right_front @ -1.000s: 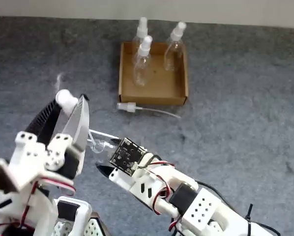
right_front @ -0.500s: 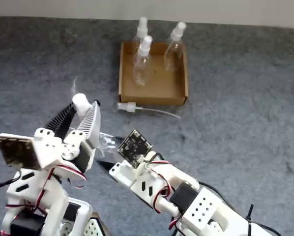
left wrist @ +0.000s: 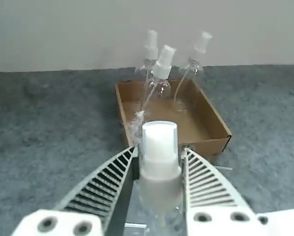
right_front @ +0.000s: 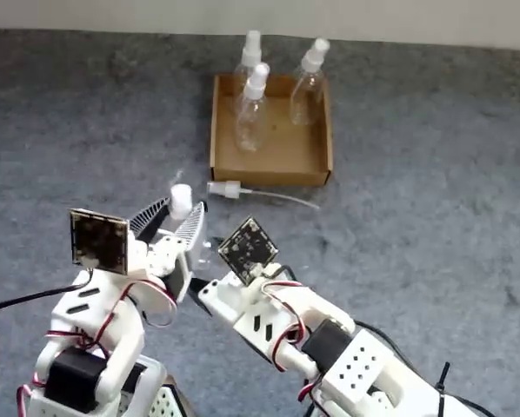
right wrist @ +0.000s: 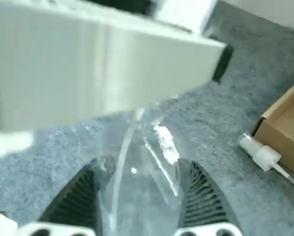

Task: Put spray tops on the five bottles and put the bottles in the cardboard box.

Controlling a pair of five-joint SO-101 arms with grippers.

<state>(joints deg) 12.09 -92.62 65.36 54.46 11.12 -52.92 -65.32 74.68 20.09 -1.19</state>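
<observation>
In the high view, the left gripper [right_front: 182,208] is clamped on a white spray top [right_front: 181,198]. It sits just beside the right arm [right_front: 286,321] at the near side of the grey carpet [right_front: 434,174]. Farther off lies the cardboard box [right_front: 277,175]. A capped bottle [right_front: 250,117] and a second capped bottle [right_front: 305,87] stand upright inside it. A third capped bottle [right_front: 248,54] stands at its far wall; whether inside or behind cannot be told. A loose spray top [right_front: 225,188], tube attached, lies on the carpet just in front of the box.

The left wrist view shows ribbed fingers [left wrist: 107,182] pressed against both sides of the white spray top, which stands upright between them, with the box beyond.

In the right wrist view, the right gripper [right wrist: 142,169] is partly closed around a clear bottle [right wrist: 152,142], with the fingers touching its sides.
</observation>
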